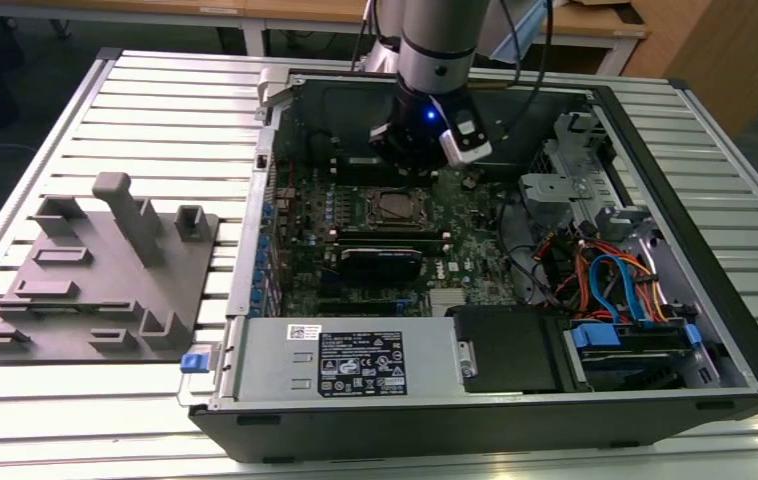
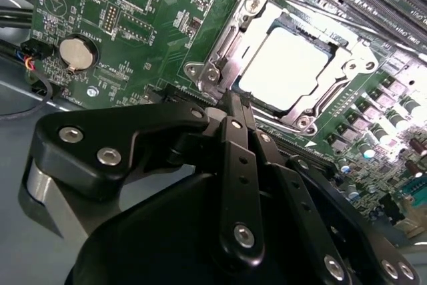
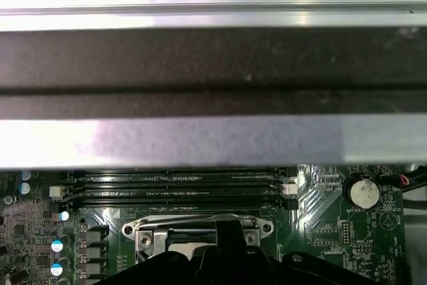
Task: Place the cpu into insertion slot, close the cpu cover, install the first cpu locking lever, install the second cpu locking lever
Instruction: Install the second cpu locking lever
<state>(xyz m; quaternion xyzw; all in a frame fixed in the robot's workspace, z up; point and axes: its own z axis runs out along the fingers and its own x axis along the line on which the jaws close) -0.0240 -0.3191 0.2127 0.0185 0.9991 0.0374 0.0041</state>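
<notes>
The cpu point(image 2: 287, 71) lies flat in the insertion slot point(image 1: 390, 207), its pale metal top facing up. The silver cpu cover point(image 2: 257, 5) is folded down around it, and the chip shows through its window. My gripper point(image 2: 235, 101) is shut with nothing between its black fingers. Its tip hovers just beside the socket's corner, close to a screw point(image 2: 212, 73) on the frame. In the exterior view the gripper point(image 1: 413, 160) hangs over the motherboard just behind the socket. In the first wrist view the gripper point(image 3: 227, 228) hides the middle of the cover point(image 3: 143, 237).
The open computer case point(image 1: 739, 330) lies on a slatted table. A grey power supply box point(image 1: 346, 362) sits at the front, a black card point(image 1: 379, 262) before the socket, cables point(image 1: 606, 280) at the exterior view's right. Memory slots point(image 3: 173, 188) and a coin battery point(image 2: 73, 53) flank the socket. A grey fixture point(image 1: 99, 270) stands left.
</notes>
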